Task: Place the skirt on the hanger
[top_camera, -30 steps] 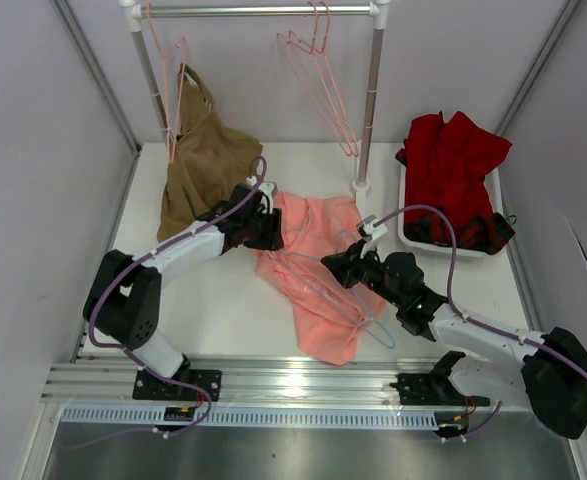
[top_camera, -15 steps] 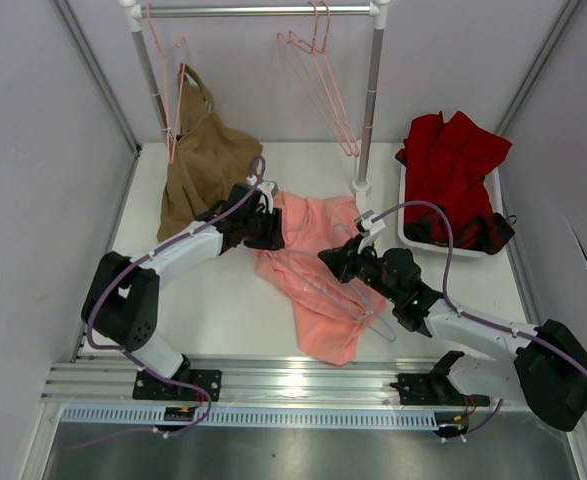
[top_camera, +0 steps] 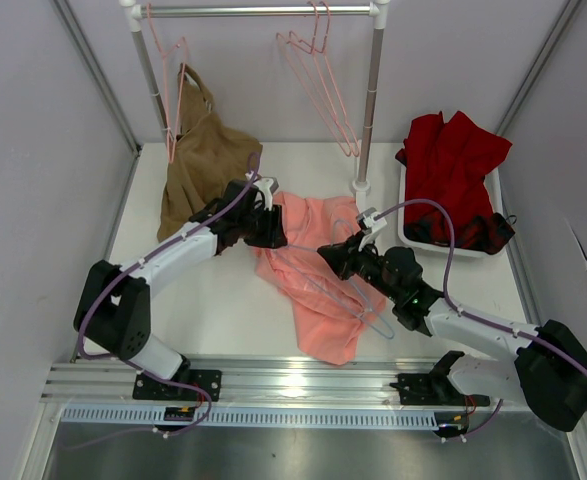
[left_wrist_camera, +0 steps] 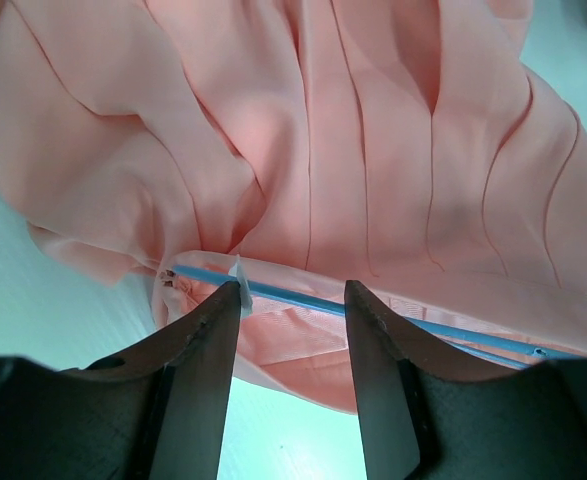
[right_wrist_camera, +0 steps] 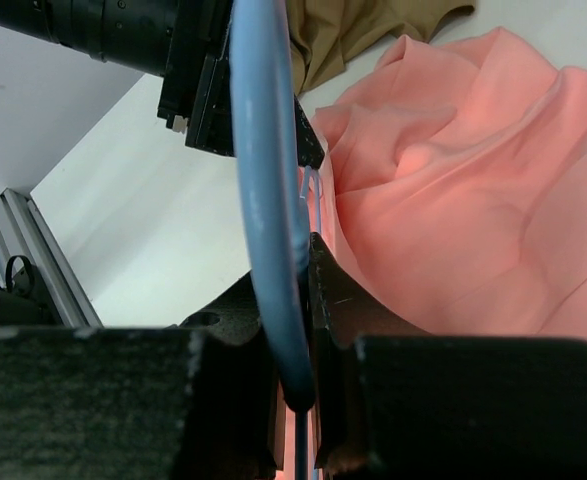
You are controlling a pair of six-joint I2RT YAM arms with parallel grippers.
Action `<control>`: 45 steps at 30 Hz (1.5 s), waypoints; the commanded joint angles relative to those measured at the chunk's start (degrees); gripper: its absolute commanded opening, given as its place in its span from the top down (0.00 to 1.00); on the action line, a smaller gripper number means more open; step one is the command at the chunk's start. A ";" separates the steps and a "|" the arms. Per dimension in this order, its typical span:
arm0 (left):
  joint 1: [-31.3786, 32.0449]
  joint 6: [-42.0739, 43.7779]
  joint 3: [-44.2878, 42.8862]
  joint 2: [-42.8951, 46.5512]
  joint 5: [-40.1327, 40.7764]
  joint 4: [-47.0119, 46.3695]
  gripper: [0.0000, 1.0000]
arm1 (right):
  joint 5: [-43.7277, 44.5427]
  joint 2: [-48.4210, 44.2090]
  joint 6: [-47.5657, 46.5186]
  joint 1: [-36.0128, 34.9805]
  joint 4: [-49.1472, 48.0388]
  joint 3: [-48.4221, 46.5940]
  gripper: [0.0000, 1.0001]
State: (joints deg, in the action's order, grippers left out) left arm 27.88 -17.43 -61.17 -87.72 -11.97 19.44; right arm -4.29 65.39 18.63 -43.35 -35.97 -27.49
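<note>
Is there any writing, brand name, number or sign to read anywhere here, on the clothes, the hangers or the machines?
None can be read.
The salmon-pink fabric skirt, the thin light blue wire hanger, the tan-brown garment and the dark red garment show no print or label.

White table [top_camera: 213,310] under salmon skirt [top_camera: 318,290], tan garment [top_camera: 203,165], rack foot [top_camera: 361,186] and white tray [top_camera: 409,236].

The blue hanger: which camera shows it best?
Top external: only there does the hanger show most of its outline, lying across the skirt. Left wrist shows just one straight stretch of wire; right wrist, a blurred close-up of it.
</note>
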 commanded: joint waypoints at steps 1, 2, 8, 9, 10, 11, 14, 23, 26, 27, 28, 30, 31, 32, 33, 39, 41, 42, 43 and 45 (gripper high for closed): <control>0.51 0.64 -1.94 1.94 -2.53 -0.63 0.49 | 1.31 -0.08 0.70 -0.24 -6.40 -2.93 1.00; 0.60 0.56 -2.20 2.12 -2.71 -0.63 0.49 | 1.39 0.09 0.79 -0.24 -6.57 -2.84 1.00; 0.77 0.47 -2.91 2.47 -2.89 -0.37 0.50 | 1.22 1.67 1.41 -0.33 -8.59 -2.92 1.00; 0.77 0.47 -3.60 2.56 -2.97 -0.46 0.50 | 1.04 1.94 1.58 -0.24 -9.03 -2.93 1.00; 0.77 0.47 -3.70 2.64 -3.06 -0.46 0.50 | 1.04 2.11 1.67 -0.33 -9.38 -2.84 1.00; 0.77 0.38 -3.96 2.47 -3.15 -0.46 0.50 | 1.04 2.46 1.84 -0.33 -9.73 -2.92 1.00; 0.77 0.29 -4.31 2.21 -3.33 -0.46 0.50 | 0.87 3.69 2.46 -0.33 -11.14 -2.84 1.00; 0.77 0.38 -2.99 2.73 -3.24 -0.72 0.50 | 1.04 6.95 3.60 -0.33 -14.39 -2.92 1.00; 0.77 0.55 -3.26 3.00 -2.97 -0.28 0.50 | 1.22 8.26 3.60 -0.42 -15.27 -3.01 1.00; 0.77 0.56 -3.34 3.43 -2.71 -0.11 0.50 | 1.31 8.53 3.52 -0.42 -15.88 -2.93 1.00; 0.69 0.64 -3.35 3.52 -2.71 -0.02 0.50 | 1.39 8.79 3.52 -0.42 -16.15 -3.01 1.00; 0.69 0.82 -3.96 4.05 -2.62 0.68 0.49 | 1.66 9.32 3.52 -0.33 -17.03 -3.10 1.00; 0.60 0.99 -4.31 4.57 -2.19 1.03 0.49 | 1.48 9.58 3.34 -0.33 -17.03 -3.45 1.00; 0.42 1.17 -4.83 4.84 -2.18 1.56 0.49 | 1.48 10.11 3.17 -0.42 -17.21 -3.63 1.00; 0.34 1.35 -5.27 5.10 -2.18 2.00 0.49 | 1.57 10.37 3.08 -0.24 -17.30 -3.89 1.00; -0.98 2.40 -8.09 7.91 0.80 6.21 0.48 | 1.40 13.18 2.81 -0.33 -18.26 -5.47 1.00; -1.51 2.49 -9.05 9.23 2.90 7.36 0.48 | 1.22 14.15 2.81 -0.42 -18.61 -6.26 1.00; -1.69 2.75 -9.23 9.67 3.17 8.32 0.48 | 0.96 15.29 2.90 -0.42 -18.96 -6.44 1.00; -1.77 3.01 -9.93 9.94 3.70 8.94 0.48 | 0.87 15.73 2.99 -0.42 -19.23 -6.53 1.00; -1.86 3.89 -10.20 11.17 5.98 10.00 0.46 | 0.43 16.70 3.16 -0.42 -19.49 -7.32 1.00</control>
State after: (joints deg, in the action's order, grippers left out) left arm 26.68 -15.73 -68.45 -79.70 -9.54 26.89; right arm -3.99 80.84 22.26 -43.46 -50.02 -31.77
